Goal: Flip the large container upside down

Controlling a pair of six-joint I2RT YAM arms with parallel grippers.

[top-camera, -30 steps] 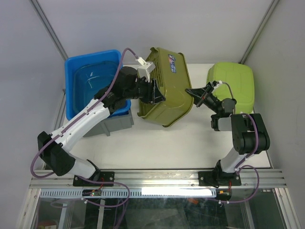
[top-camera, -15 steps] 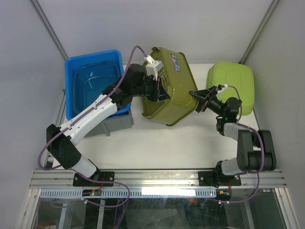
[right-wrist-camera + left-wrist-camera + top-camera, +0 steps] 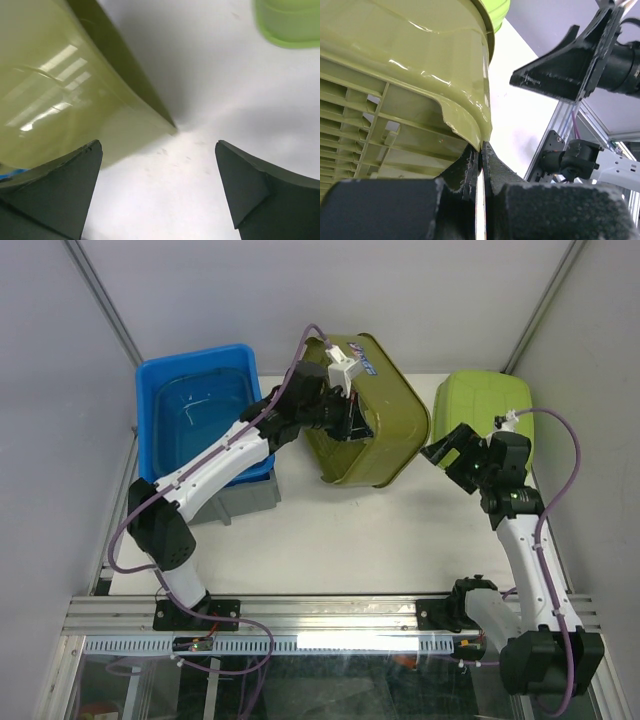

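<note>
Half done, I judge: my left pincer clenches the rim of the big bin, which is tipped up; my right pincer gapes empty.

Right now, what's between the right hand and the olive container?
Nothing but bare white table. The right wrist view shows that strip between the open right hand and the lower edge of the olive container; the top view agrees.

You get bright, even light, white glare streaks on the container, soft shadow on the table beside it.
</note>
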